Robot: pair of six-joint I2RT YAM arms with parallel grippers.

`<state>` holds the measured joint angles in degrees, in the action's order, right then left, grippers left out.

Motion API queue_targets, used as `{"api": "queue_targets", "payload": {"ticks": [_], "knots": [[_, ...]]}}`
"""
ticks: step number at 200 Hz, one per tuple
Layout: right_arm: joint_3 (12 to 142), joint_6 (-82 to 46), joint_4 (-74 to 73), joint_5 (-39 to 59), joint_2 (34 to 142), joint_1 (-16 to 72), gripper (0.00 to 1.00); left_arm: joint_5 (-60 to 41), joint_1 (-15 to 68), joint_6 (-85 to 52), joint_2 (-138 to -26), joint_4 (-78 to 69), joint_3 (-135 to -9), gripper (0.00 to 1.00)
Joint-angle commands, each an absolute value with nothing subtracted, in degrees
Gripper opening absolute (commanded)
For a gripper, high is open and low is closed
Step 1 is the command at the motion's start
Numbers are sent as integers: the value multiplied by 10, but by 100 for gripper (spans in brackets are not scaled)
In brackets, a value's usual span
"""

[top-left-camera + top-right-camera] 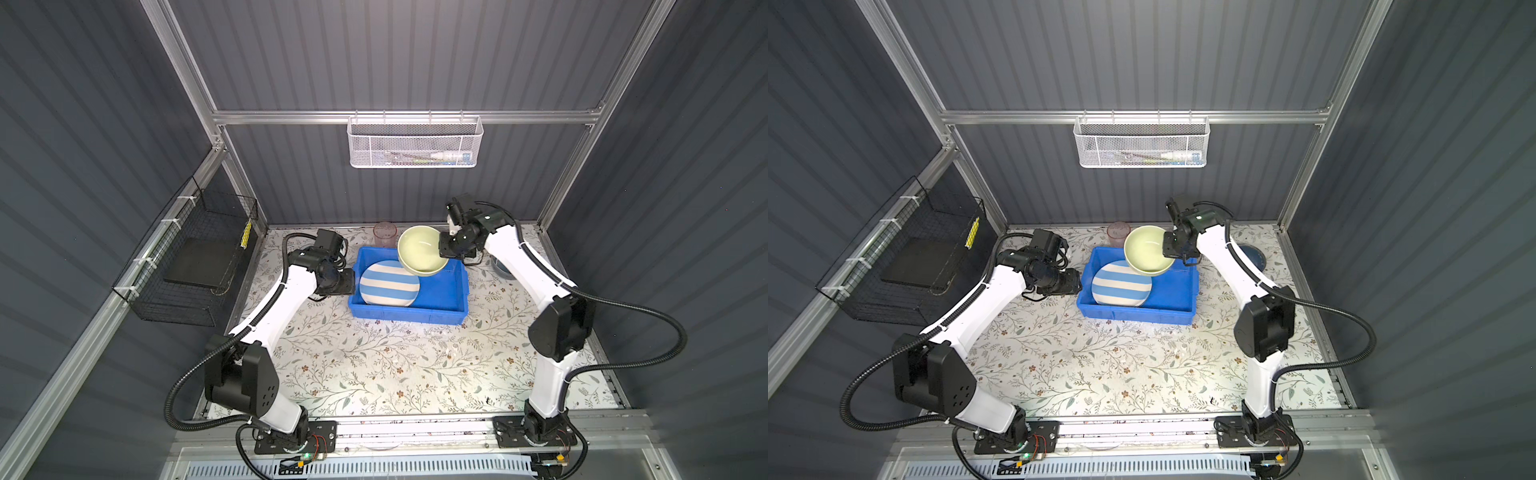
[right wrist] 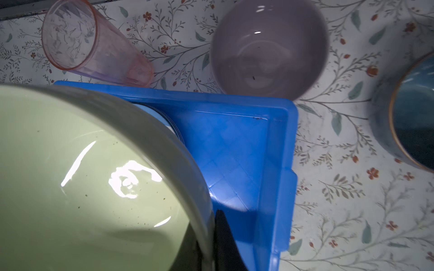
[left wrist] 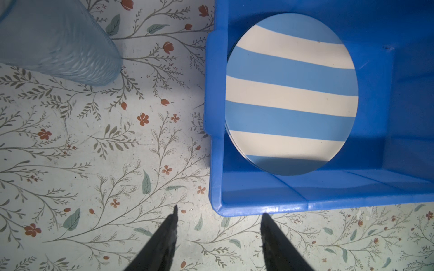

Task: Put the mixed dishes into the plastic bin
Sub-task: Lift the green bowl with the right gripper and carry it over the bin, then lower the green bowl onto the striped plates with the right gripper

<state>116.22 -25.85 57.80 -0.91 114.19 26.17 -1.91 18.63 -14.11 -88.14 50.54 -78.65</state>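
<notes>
Right end effector (image 1: 440, 248) clamps pale green bowl (image 1: 419, 249) above plastic bin (image 1: 440, 291); left end effector (image 3: 218, 218) beside it, parted, empty.

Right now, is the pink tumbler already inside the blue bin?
No, the pink tumbler sits on the floral tabletop, beyond the blue bin and its rim.

1. Bin (image 1: 1177, 291) sits on the floral table (image 1: 1100, 365), toward the far side.
2. Striped plate (image 1: 1121, 284) lies in the bin's left half.
3. Right gripper (image 1: 1166, 249) is clamped on the green bowl (image 1: 1146, 253) at its right rim. The bowl is tilted, raised over the bin's far side, overlapping the plate's far edge.
4. Left gripper (image 1: 1079, 286) is just beside the bin's left wall.
5. Pink tumbler (image 1: 1118, 232) stands upright behind the bin, next to the bowl.
6. Dark blue bowl (image 1: 1253, 257) sits right of the bin, partly hidden by the right arm (image 1: 1225, 259).
</notes>
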Motion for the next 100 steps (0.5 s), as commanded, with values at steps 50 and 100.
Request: {"api": "queue_targets", "payload": {"ticks": [50, 100], "knots": [[1283, -323, 567, 1, 1250, 308, 0, -27, 182, -130, -837, 533, -793, 60], [1283, -347, 560, -7, 1278, 327, 0, -27, 182, -132, -812, 531, -775, 61]]}}
